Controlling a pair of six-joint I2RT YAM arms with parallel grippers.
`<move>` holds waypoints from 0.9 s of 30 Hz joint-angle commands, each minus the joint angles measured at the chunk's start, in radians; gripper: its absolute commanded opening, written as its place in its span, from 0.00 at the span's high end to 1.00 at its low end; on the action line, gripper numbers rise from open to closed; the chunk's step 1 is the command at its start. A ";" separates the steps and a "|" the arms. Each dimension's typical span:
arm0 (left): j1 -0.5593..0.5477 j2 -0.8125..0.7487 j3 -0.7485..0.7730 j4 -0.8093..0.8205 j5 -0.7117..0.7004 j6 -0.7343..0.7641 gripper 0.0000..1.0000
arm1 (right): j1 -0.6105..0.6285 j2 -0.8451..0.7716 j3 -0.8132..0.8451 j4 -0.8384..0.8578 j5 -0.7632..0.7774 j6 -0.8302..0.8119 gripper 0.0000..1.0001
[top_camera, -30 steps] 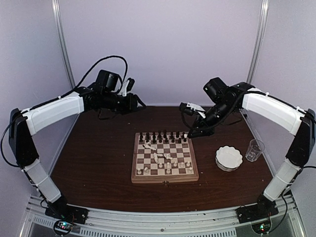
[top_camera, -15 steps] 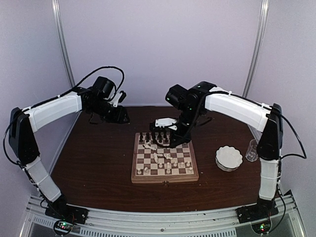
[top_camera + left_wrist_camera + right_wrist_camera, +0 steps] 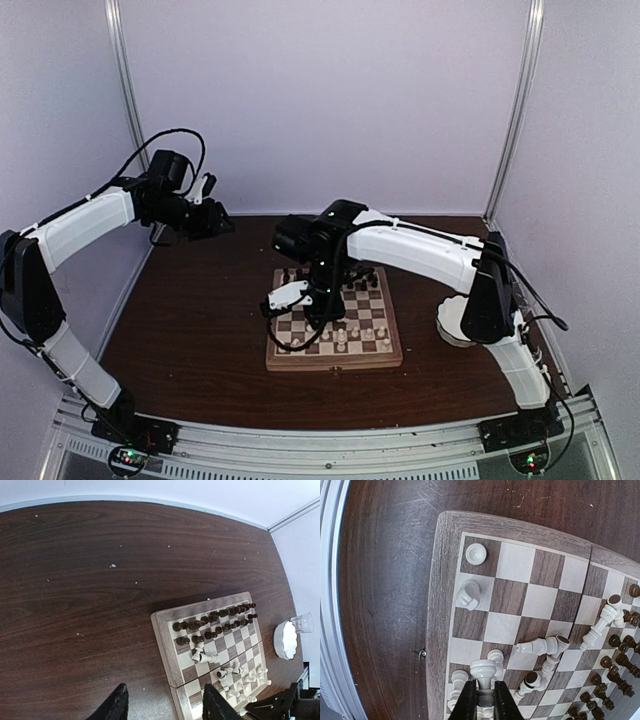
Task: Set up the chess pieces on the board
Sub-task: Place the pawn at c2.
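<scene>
The board [image 3: 335, 360] lies mid-table. Dark chess pieces [image 3: 215, 620] stand along its far rows. Several white chess pieces [image 3: 542, 645] lie tipped over near the middle, and others stand near the front edge [image 3: 469, 594]. My right gripper [image 3: 483, 692] is shut on a white piece [image 3: 485, 671], held upright just above the near rows, left of centre; from above that gripper [image 3: 316, 322] hides part of the board. My left gripper [image 3: 165, 706] is open and empty, high over bare table left of the board [image 3: 165, 625], and sits at the back left [image 3: 210, 216].
A white scalloped bowl [image 3: 285, 640] and a clear glass [image 3: 302, 622] stand right of the board. From above, the right forearm and elbow [image 3: 488, 290] cover part of the bowl [image 3: 452, 325]. A metal rail [image 3: 320, 440] runs along the table's front edge.
The right arm swung from the board's far right corner across to its near left part. The left arm drew back toward the far left corner.
</scene>
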 commanded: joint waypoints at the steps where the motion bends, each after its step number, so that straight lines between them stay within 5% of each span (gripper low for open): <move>1: 0.019 -0.027 -0.013 0.066 0.071 -0.036 0.49 | 0.011 0.033 0.072 -0.023 0.099 -0.047 0.97; 27: 0.038 -0.051 -0.033 0.092 0.098 -0.058 0.49 | 0.029 0.136 0.098 -0.036 0.110 -0.037 0.95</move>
